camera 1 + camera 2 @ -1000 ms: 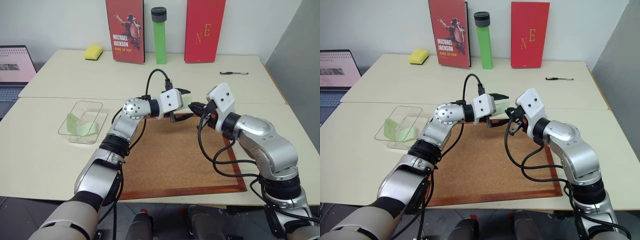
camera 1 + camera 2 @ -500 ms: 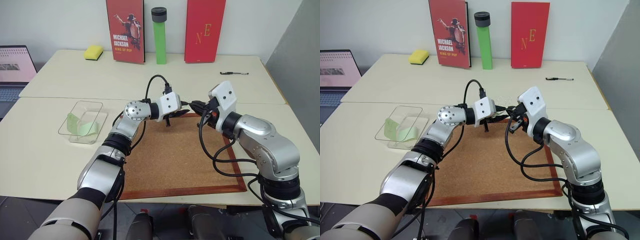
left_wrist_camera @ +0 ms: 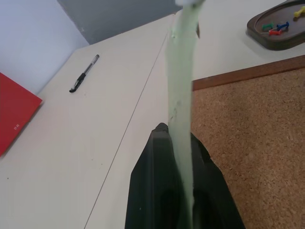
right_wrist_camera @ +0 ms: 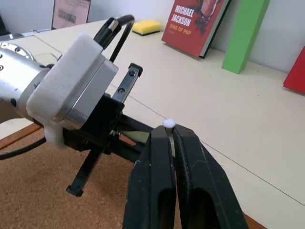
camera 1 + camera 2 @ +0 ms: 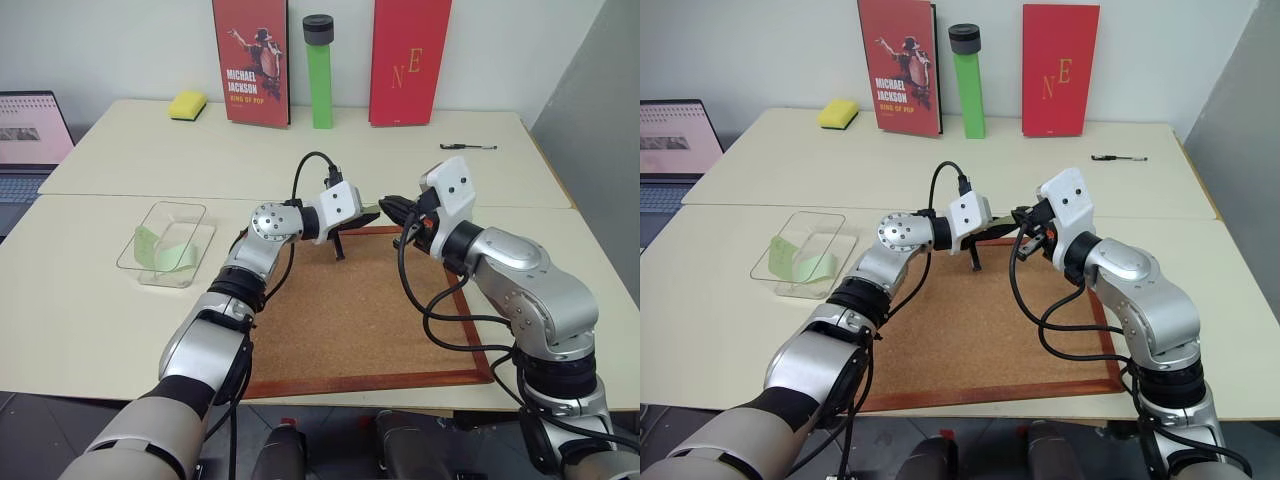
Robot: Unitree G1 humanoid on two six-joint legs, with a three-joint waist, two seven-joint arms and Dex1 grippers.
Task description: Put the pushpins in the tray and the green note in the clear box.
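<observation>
Over the cork board's [image 5: 350, 310] far edge, the left gripper [image 3: 183, 138] is pinched on a green note [image 3: 183, 71], a thin, floppy slip best held by one end. The right gripper [image 4: 169, 130] meets it, clamped on a white-headed pin [image 4: 168, 124]. Far right, the tray [image 3: 279, 33] holds pins; the box [image 5: 168, 243] sits left.

Clear box [image 5: 166, 243] left of cork board [image 5: 360, 310]; pen [image 5: 467, 147] behind.
</observation>
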